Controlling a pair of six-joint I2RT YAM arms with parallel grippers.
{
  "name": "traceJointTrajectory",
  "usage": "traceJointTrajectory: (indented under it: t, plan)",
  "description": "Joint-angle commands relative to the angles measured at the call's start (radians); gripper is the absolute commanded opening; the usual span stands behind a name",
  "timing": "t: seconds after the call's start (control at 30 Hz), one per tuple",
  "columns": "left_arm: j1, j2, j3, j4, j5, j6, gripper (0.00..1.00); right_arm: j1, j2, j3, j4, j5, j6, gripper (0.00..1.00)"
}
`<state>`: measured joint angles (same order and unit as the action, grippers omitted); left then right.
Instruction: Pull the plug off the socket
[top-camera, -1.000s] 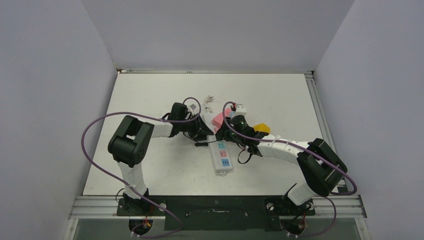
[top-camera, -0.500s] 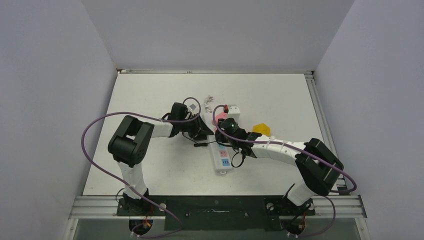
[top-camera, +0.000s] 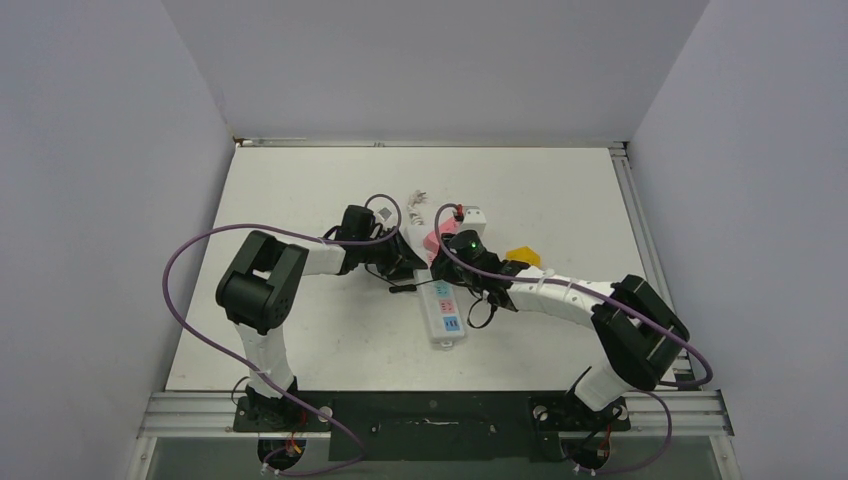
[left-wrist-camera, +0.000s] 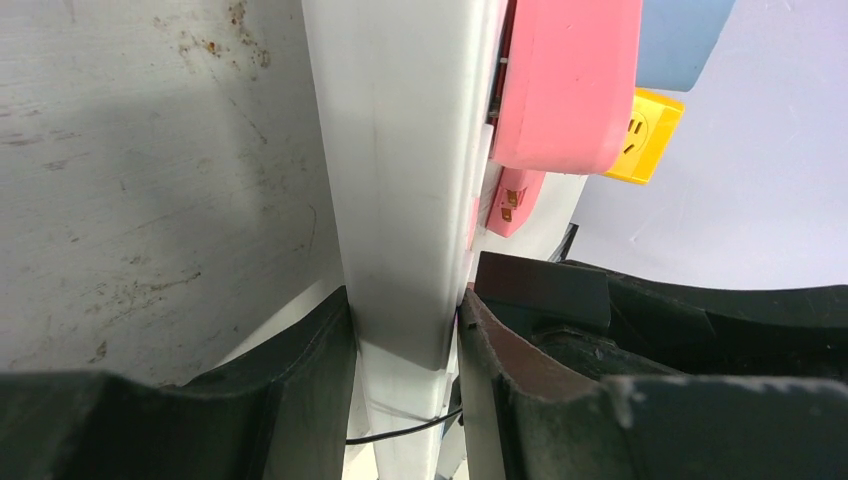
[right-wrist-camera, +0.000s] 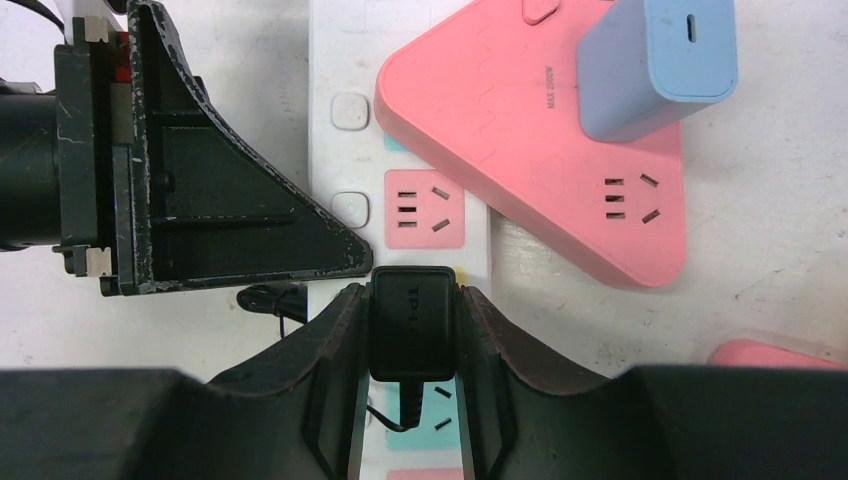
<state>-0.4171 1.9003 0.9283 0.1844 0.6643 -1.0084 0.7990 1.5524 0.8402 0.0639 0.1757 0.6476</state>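
Note:
The socket is a long white power strip (top-camera: 447, 318) with pink, teal and blue outlets, lying at mid-table. My left gripper (top-camera: 408, 264) is shut on the strip's long sides; in the left wrist view its gripper (left-wrist-camera: 405, 300) clamps the white body (left-wrist-camera: 400, 180). My right gripper (top-camera: 453, 274) is shut on a black plug (right-wrist-camera: 412, 322), which stands over the strip's yellow outlet just above a teal outlet (right-wrist-camera: 440, 405). Its thin black cord runs off to the left. I cannot tell if the prongs are still seated.
A pink triangular adapter (right-wrist-camera: 530, 150) carrying a blue charger (right-wrist-camera: 655, 60) sits on the strip's far end. A yellow adapter (top-camera: 522, 257) and a small loose plug (top-camera: 418, 197) lie nearby.
My right wrist tilted left, hiding more of the pink adapter, then eased back slightly right. The left arm and the strip have held still.

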Motion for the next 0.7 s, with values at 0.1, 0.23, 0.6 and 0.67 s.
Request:
traceJointTrajectory:
  t: [0.1, 0.23, 0.6, 0.67]
  plan:
    - [0.001, 0.008, 0.004, 0.045, 0.002, -0.014, 0.00, -0.062, -0.046, -0.041, 0.169, -0.160, 0.083, 0.05]
    - [0.001, 0.009, 0.006, 0.043, 0.002, -0.012, 0.00, -0.093, -0.048, -0.061, 0.196, -0.211, 0.105, 0.05]
    - [0.001, 0.013, 0.003, 0.044, 0.003, -0.015, 0.00, -0.108, -0.046, -0.073, 0.211, -0.221, 0.118, 0.05]
    - [0.001, 0.013, 0.004, 0.044, 0.005, -0.015, 0.00, -0.105, -0.047, -0.072, 0.206, -0.207, 0.113, 0.05]
